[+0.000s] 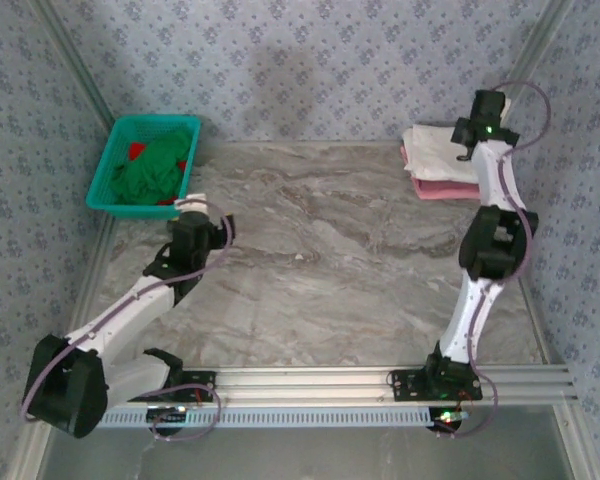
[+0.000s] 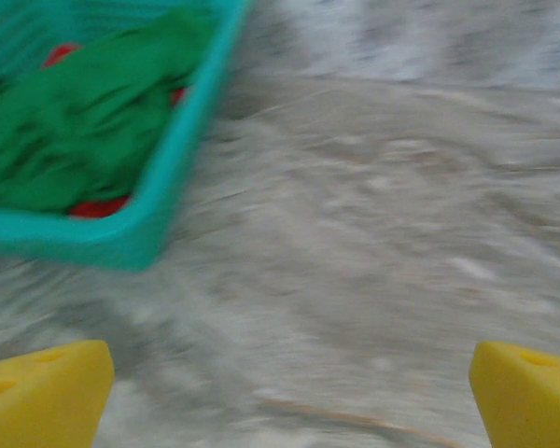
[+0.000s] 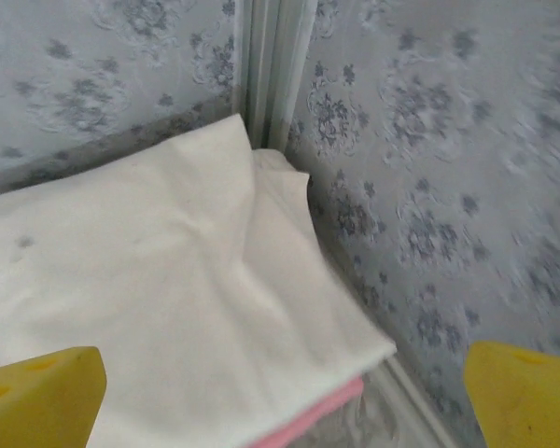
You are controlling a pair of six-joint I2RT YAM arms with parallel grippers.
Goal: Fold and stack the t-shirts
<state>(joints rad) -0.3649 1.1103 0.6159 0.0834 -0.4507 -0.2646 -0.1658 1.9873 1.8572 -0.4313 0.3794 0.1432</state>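
Observation:
A folded cream-white t-shirt (image 1: 438, 150) lies on top of a folded dusty pink t-shirt (image 1: 442, 189) in the table's far right corner. In the right wrist view the cream shirt (image 3: 159, 308) shows a tiny grey mark, and the pink shirt's edge (image 3: 308, 418) peeks out beneath it. My right gripper (image 1: 480, 125) is moving well above that stack, open, with nothing between its yellow fingers (image 3: 37, 392). Over bare marble near the basket my left gripper (image 1: 190, 208) is open and empty, its yellow fingers (image 2: 42, 392) wide apart.
A teal mesh basket (image 1: 110, 165) at the far left holds green cloth (image 1: 152, 165) and a bit of red; the basket (image 2: 168, 187) sits close ahead of my left gripper. Patterned walls enclose the marble table (image 1: 320, 260). A metal rail (image 1: 380, 380) runs along the near edge.

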